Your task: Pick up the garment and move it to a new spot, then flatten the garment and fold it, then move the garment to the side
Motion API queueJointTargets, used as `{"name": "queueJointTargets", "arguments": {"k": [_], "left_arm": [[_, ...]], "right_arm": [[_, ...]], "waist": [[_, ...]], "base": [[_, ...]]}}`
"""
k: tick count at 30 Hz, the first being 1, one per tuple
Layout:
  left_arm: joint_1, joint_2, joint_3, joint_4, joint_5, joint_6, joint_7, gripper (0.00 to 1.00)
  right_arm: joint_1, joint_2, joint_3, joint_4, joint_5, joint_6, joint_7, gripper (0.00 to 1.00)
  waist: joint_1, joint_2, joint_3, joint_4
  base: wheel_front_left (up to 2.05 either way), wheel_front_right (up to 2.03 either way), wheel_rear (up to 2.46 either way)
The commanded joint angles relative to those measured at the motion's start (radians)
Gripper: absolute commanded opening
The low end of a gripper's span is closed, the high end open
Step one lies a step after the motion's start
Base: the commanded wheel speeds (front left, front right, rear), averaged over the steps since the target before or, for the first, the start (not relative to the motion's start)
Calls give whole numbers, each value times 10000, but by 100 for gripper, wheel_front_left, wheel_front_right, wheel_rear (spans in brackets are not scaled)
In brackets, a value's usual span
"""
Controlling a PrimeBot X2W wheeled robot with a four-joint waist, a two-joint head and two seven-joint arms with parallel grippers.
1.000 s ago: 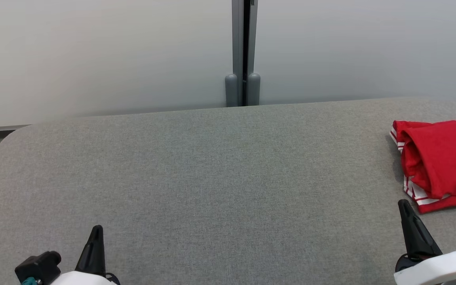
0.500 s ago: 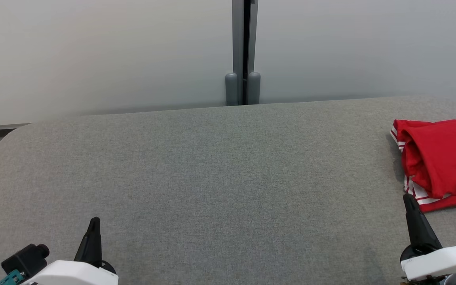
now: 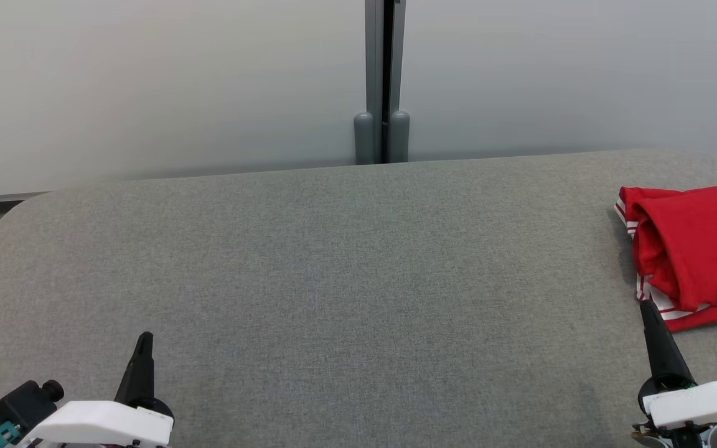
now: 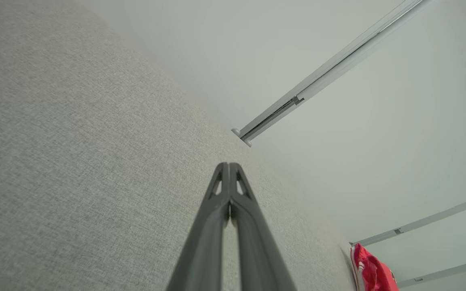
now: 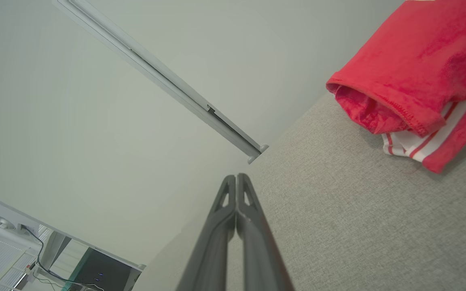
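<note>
Head view: 1 red garment (image 3: 694, 249), folded, at the right edge of the grey bench (image 3: 333, 280). 2 grippers: left gripper (image 3: 140, 367) and right gripper (image 3: 660, 342), the right one's tip near the garment hem. Versus 1 s earlier: both tips slightly further up in the picture, garment unmoved.
Left wrist view: fingers pressed together, empty.
Right wrist view: likewise closed, empty.

Garment (image 3: 698, 249): R side beyond head-view edge.

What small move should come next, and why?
Probably draw the right gripper back to rest. The garment already lies folded at the right side of the table, and this gripper and the left gripper are shut, empty and off the cloth.
</note>
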Motion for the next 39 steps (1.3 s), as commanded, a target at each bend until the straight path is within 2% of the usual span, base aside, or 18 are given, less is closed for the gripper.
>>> {"name": "queueJointTargets", "arguments": {"k": [1,39], "left_arm": [[-368,24,136,-66,-255,-112,45,0],[-970,-548,1098,441,-3432,-1026,851,0]], "right_arm": [[-268,-22,-64,-34,318,-5,53,0],[-829,308,-528,658,3830,-6,361,0]], "waist": [[0,-1,4,0],[0,-1,115,6]], "base": [[0,0,0],[0,0,0]]}}
